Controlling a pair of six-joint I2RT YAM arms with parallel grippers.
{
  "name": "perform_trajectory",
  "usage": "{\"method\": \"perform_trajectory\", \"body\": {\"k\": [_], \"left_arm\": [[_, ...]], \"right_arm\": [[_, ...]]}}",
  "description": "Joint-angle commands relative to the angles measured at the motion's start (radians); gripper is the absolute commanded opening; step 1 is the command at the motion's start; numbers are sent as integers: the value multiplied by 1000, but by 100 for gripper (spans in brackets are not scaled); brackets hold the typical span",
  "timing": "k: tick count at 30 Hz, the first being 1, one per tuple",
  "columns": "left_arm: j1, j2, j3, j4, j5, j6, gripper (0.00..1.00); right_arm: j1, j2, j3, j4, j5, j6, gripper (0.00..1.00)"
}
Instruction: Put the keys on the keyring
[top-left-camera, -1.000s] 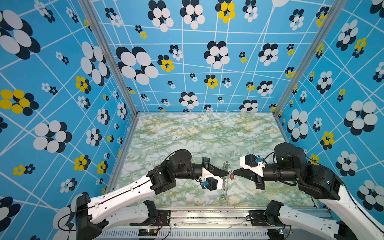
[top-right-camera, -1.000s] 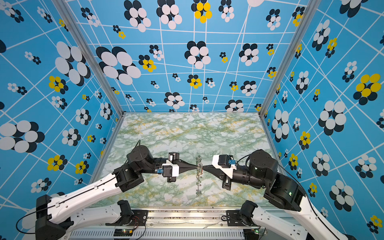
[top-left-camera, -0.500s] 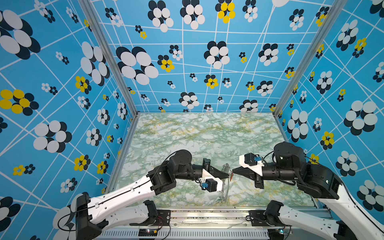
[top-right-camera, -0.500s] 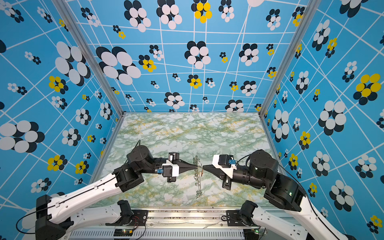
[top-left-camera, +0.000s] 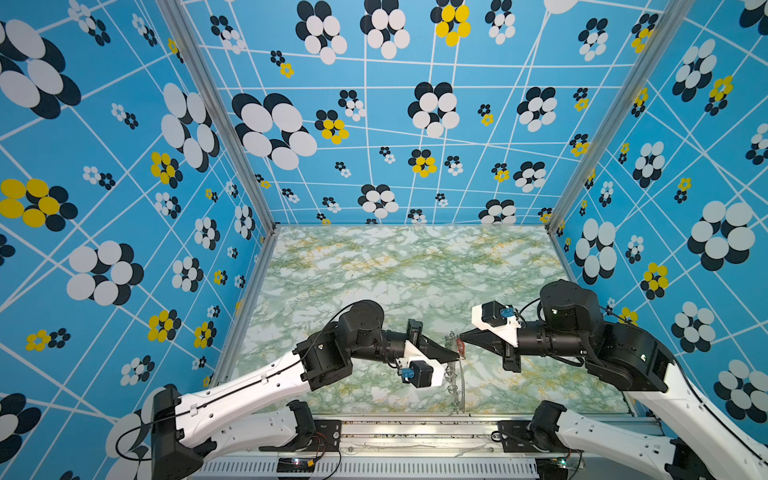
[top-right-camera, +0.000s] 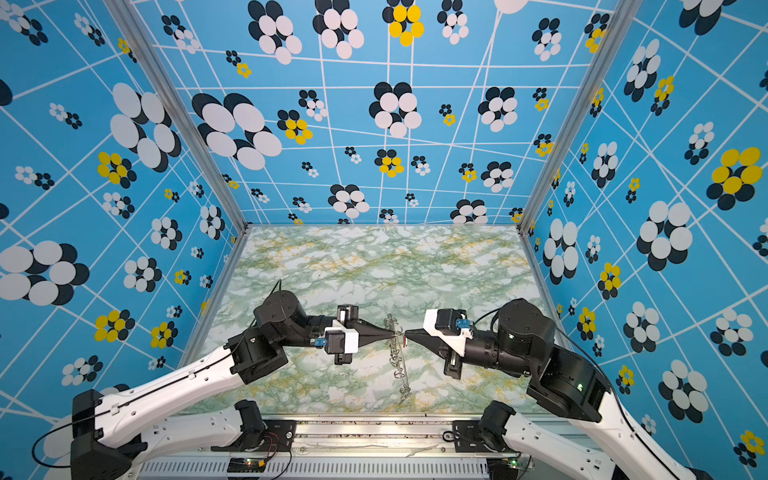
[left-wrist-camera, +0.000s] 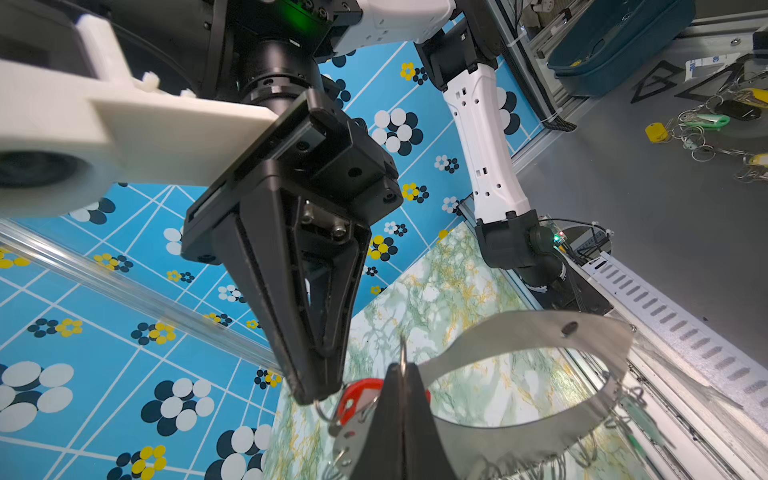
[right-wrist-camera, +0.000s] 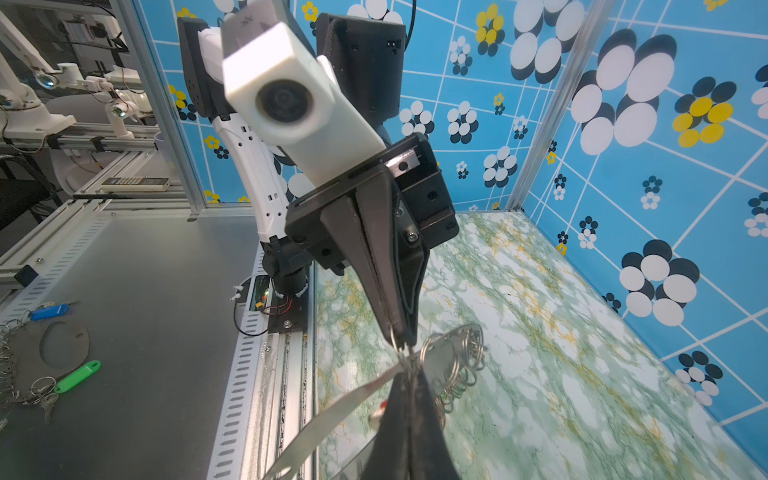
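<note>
Above the front middle of the marbled surface (top-left-camera: 395, 270) the two arms meet tip to tip. The left tool (top-left-camera: 455, 354) has its jaws pressed together on one small silver ring at the edge of the keyring (top-left-camera: 454, 376), which hangs edge-on below the tips in both top views. In the left wrist view the keyring (left-wrist-camera: 519, 332) shows as a grey crescent plate with more rings along its rim. The right tool (top-left-camera: 464, 338) is also pinched narrow, its tip (left-wrist-camera: 311, 397) closed on a thin wire loop (left-wrist-camera: 323, 412) just beside the red key tag (left-wrist-camera: 361, 397). That tag sits between the two tips, against the plate's end. In the right wrist view the left tool (right-wrist-camera: 401, 341) grips the ring just above the right tool's own tip.
</note>
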Motion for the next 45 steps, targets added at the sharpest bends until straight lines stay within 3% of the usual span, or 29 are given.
{"method": "perform_trajectory", "body": {"k": [1, 45], "left_arm": [[-14, -23, 10, 13, 52, 9, 0], [-28, -10, 30, -63, 62, 43, 0]], "right_arm": [[3, 21, 9, 41, 1, -2, 0], [1, 60, 61, 30, -1, 20, 0]]}}
